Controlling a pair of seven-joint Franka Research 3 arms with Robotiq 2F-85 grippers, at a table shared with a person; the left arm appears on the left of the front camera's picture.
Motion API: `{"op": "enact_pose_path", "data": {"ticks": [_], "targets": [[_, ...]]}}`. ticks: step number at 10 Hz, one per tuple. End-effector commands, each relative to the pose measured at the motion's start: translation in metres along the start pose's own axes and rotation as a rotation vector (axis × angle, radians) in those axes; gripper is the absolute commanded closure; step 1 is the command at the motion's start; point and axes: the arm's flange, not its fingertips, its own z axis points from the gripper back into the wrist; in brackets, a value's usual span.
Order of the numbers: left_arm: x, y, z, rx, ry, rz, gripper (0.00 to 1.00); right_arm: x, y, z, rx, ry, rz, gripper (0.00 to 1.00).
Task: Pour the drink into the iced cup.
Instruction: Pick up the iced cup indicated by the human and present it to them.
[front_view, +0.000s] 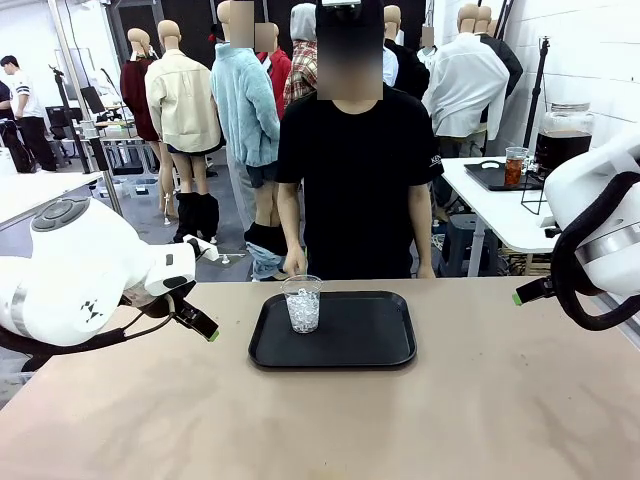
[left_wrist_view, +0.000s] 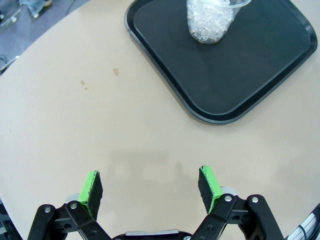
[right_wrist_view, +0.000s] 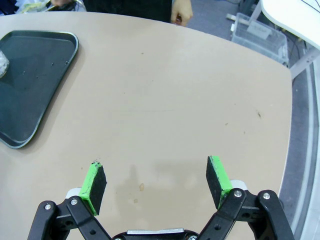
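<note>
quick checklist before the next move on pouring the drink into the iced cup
1. Iced cup upright on the tray: ok.
2. Left hand open and empty: ok.
3. Right hand open and empty: ok.
4. Drink on this table: not ok, it stands on the side table behind.
5. Person's hand apart from the iced cup: ok.

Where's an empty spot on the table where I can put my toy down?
The tray is bare right of the iced cup. The table is bare in front of the tray and on both sides, out to the open left gripper and right gripper. Crowded only at the cup, with a hand just behind.
</note>
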Motion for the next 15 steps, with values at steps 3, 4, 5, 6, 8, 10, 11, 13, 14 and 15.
{"op": "enact_pose_path", "data": {"ticks": [3, 4, 5, 6, 8, 10, 11, 13, 14, 15], "targets": [[-0.0006, 0.0016, 0.0007, 0.000, -0.002, 0.004, 0.00, -0.0037, -0.0007, -0.0002, 0.001, -0.014, -0.001, 0.00], [-0.0006, 0.0016, 0.0007, 0.000, -0.002, 0.004, 0.00, -0.0037, -0.0007, -0.0002, 0.001, -0.014, -0.001, 0.00], [-0.0006, 0.0016, 0.0007, 0.000, -0.002, 0.004, 0.00, -0.0037, -0.0007, -0.0002, 0.001, -0.014, -0.001, 0.00], [-0.0006, 0.0016, 0.0007, 0.000, -0.002, 0.004, 0.00, -0.0037, -0.0007, -0.0002, 0.001, -0.014, -0.001, 0.00], [-0.0006, 0.0016, 0.0007, 0.000, -0.002, 0.004, 0.00, -0.0037, -0.0007, -0.0002, 0.001, -0.014, -0.001, 0.00], [-0.0006, 0.0016, 0.0007, 0.000, -0.002, 0.004, 0.00, -0.0037, -0.0007, -0.0002, 0.001, -0.014, -0.001, 0.00], [-0.0006, 0.0016, 0.0007, 0.000, -0.002, 0.004, 0.00, -0.0037, -0.0007, -0.0002, 0.001, -0.014, -0.001, 0.00], [-0.0006, 0.0016, 0.0007, 0.000, -0.002, 0.004, 0.00, -0.0037, -0.0007, -0.0002, 0.001, -0.014, -0.001, 0.00], [-0.0006, 0.0016, 0.0007, 0.000, -0.002, 0.004, 0.00, -0.0037, -0.0007, -0.0002, 0.001, -0.014, -0.001, 0.00], [-0.0006, 0.0016, 0.0007, 0.000, -0.002, 0.004, 0.00, -0.0037, -0.0007, -0.0002, 0.001, -0.014, -0.001, 0.00]]}}
